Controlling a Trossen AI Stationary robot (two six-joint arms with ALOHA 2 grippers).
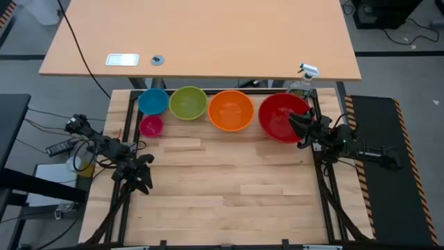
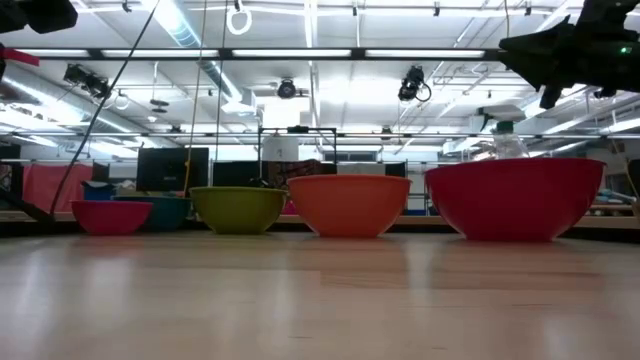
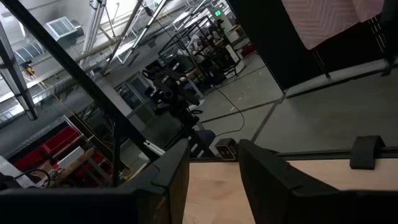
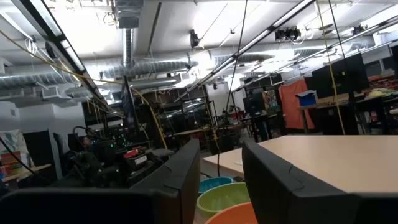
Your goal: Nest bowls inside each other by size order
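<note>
Five bowls stand on their bases along the table's far edge: blue (image 1: 153,101), lime green (image 1: 188,103), orange (image 1: 230,110) and red (image 1: 283,117) in a row, with the small pink bowl (image 1: 151,126) just in front of the blue one. All are apart, none inside another. My right gripper (image 1: 299,127) is open and empty, up in the air over the red bowl's right rim (image 2: 590,165). Its wrist view looks over the orange (image 4: 239,214), green (image 4: 225,196) and blue (image 4: 214,183) bowls. My left gripper (image 1: 143,179) is open and empty near the table's left edge.
A clear spray bottle (image 1: 303,82) stands behind the red bowl at the far right corner. A second, tan table (image 1: 201,35) lies beyond the far edge. The wooden tabletop (image 1: 229,187) in front of the bowls is bare wood.
</note>
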